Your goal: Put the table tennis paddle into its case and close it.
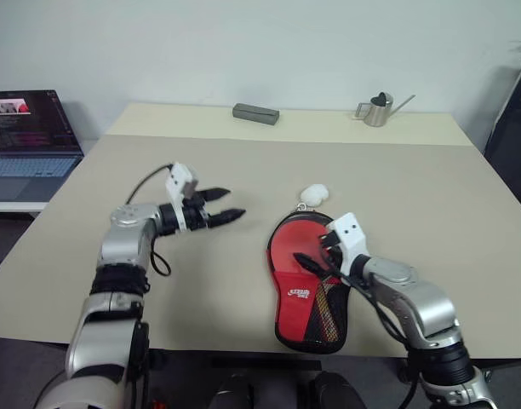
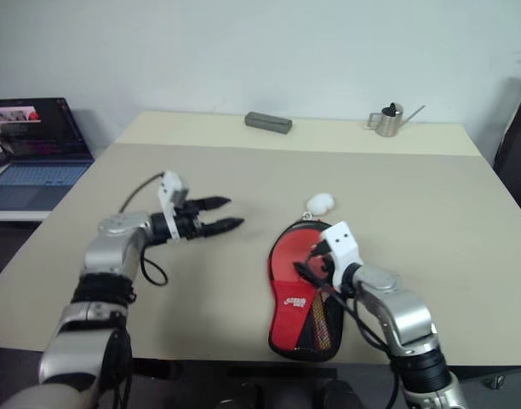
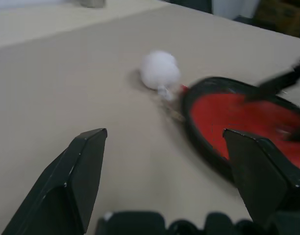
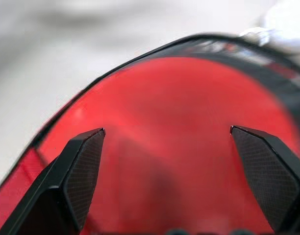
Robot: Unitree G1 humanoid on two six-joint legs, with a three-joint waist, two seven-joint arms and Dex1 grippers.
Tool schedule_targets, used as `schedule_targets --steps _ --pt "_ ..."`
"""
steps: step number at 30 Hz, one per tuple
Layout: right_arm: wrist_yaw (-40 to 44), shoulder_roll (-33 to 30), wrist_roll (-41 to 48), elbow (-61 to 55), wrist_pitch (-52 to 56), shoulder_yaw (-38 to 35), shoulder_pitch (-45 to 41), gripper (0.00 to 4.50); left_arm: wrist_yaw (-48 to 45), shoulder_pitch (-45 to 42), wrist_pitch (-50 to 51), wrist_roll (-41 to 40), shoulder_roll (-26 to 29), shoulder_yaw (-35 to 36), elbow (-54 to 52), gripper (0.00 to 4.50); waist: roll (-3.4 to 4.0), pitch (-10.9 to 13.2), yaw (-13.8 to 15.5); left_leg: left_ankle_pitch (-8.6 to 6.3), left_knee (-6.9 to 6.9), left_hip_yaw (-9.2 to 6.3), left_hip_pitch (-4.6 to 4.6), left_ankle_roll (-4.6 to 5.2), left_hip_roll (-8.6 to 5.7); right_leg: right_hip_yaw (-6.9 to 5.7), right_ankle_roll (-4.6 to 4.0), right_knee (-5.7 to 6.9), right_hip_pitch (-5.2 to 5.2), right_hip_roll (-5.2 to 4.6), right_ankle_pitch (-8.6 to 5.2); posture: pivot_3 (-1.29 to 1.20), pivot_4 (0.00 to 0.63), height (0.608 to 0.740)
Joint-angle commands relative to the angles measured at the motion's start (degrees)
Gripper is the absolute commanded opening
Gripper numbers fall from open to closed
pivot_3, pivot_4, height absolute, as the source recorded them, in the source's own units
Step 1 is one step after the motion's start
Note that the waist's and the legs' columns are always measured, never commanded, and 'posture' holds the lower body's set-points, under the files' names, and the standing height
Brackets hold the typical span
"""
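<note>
The case [image 1: 305, 290] lies flat on the beige table, red side up, at about five o'clock from the table's middle, close to the near edge. It is paddle-shaped: a round head edged in black pointing toward twelve o'clock, and a narrower end toward six o'clock covered by a black mesh panel with a white logo on red. Its white fluffy pom-pom pull [image 1: 314, 195] rests on the table just beyond the head, at twelve o'clock from it. Whether the table tennis paddle sits inside cannot be told; only smooth red surface shows.
</note>
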Motion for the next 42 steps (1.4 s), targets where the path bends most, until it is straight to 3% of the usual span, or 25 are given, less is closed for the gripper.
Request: schedule_targets --steps 1,5,11,14,15,18,28,42 --pt "6.6 -4.1 9.3 -8.9 3.6 -6.1 -1.6 4.5 -0.5 0.8 3.1 -3.4 -1.1 -3.1 -12.2 4.11 0.06 0.0 0.2 0.0 0.0 0.02 -0.01 0.0 -0.01 -0.03 0.0 -0.02 -0.01 0.0 0.0 0.0 0.15 0.74" --pt "9.9 -8.5 18.0 -11.6 8.3 -12.0 -2.6 4.5 1.2 0.2 4.1 -3.6 -3.3 -5.9 -13.8 4.11 0.13 0.1 0.5 -0.01 -0.01 0.14 0.16 0.02 -0.08 -0.03 0.02 -0.08 0.19 0.01 -0.02 0.0 0.15 0.74" --pt "8.7 -10.2 22.0 -11.7 9.6 -13.1 -3.0 4.5 1.6 0.2 3.9 -4.1 -3.0 -7.1 -14.2 4.11 0.21 0.1 0.1 -0.03 -0.1 0.32 0.44 0.04 -0.07 0.07 0.18 -0.16 0.35 0.19 -0.23 0.0 0.15 0.74" --pt "15.4 -23.0 26.7 -10.6 13.5 -24.4 0.4 4.5 0.6 -1.9 1.1 -0.1 -10.3 -15.7 -7.8 4.3 0.45 0.3 1.6 -0.03 -0.06 0.3 0.37 0.04 -0.1 0.07 0.18 -0.2 0.38 0.03 -0.23 0.0 0.15 0.74" --pt "16.2 -25.5 27.4 -10.7 13.9 -26.4 1.9 4.5 0.8 -2.9 -0.3 1.3 -12.0 -17.5 -5.5 4.5 0.46 0.3 2.4 -0.03 0.02 0.24 0.33 0.04 -0.22 0.03 0.23 -0.23 0.48 -0.18 -0.21 0.0 0.15 0.74" --pt "16.0 -28.4 28.5 -11.4 13.5 -28.6 5.4 4.5 1.2 -4.6 -2.0 2.2 -15.2 -19.3 -2.6 4.5 0.23 0.4 2.4 -0.17 0.06 0.41 0.29 0.27 -0.3 0.05 0.54 -0.97 0.75 0.01 0.0 0.0 0.15 0.74" --pt "14.5 -30.3 30.2 -11.8 11.7 -31.5 9.4 4.5 -1.2 -5.0 -4.8 3.9 -18.6 -23.7 -0.1 4.5 0.32 0.4 0.8 -0.27 0.03 0.88 0.31 0.43 -0.21 0.36 0.44 -0.83 0.53 0.02 0.04 0.0 0.15 0.74" --pt "12.7 -31.8 31.4 -11.3 10.5 -31.7 10.0 4.5 -1.8 1.9 -1.8 5.1 -12.6 -25.2 -7.2 4.5 0.33 0.4 0.8 -0.27 0.05 0.89 0.34 0.44 -0.15 0.41 0.39 -0.81 0.56 0.02 0.07 0.0 0.15 0.74"
